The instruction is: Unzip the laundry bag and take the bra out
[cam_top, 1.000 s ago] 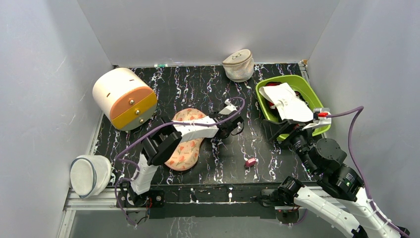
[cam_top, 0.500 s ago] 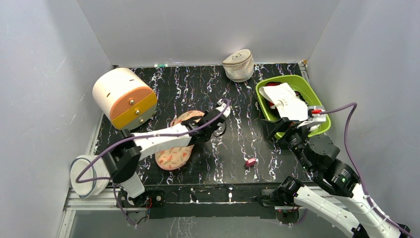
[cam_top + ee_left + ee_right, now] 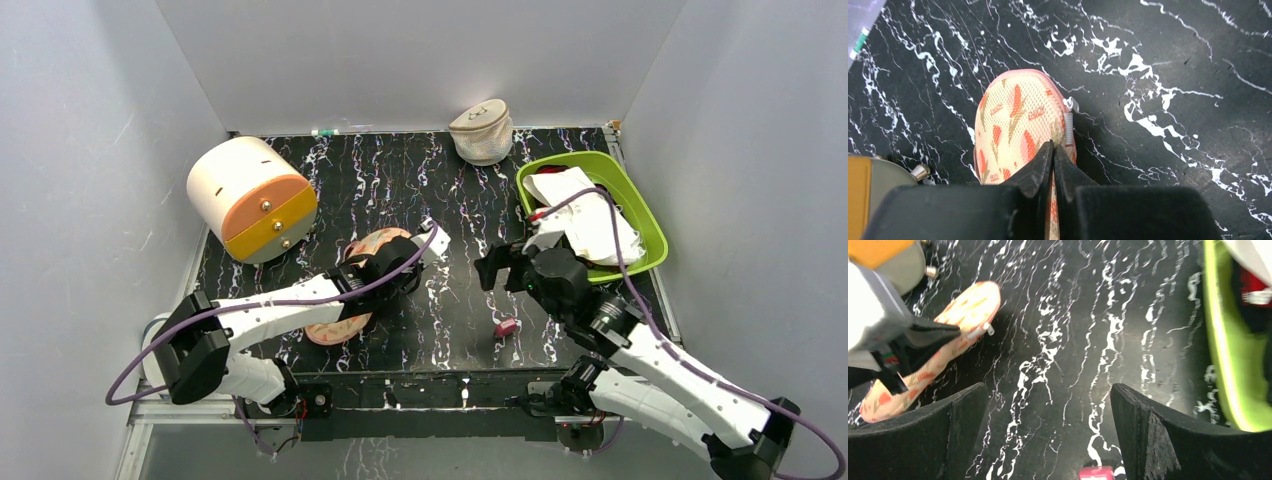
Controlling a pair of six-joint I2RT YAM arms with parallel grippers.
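The laundry bag [image 3: 372,243] [image 3: 1013,115] [image 3: 968,307] is a flat peach printed case held up by its edge left of the table's middle, zipped as far as I can see. Its white zip pull [image 3: 1068,127] sits on the right edge. My left gripper [image 3: 400,262] [image 3: 1053,146] is shut, pinching the laundry bag's edge right beside that pull. My right gripper [image 3: 495,270] [image 3: 1048,405] hangs open over bare table to the right of the laundry bag, holding nothing. A white padded garment [image 3: 585,215] lies in the green bin; I cannot tell whether it is the bra.
The green bin [image 3: 640,225] [image 3: 1228,365] stands at the right. A small pink object [image 3: 507,326] [image 3: 1095,473] lies just below my right gripper. A beige domed pouch [image 3: 482,130] sits at the back, a cream-and-orange drum [image 3: 250,200] at the left.
My left gripper closed on the laundry bag's edge and rose, lifting it. My right gripper came down and moved a little to the left.
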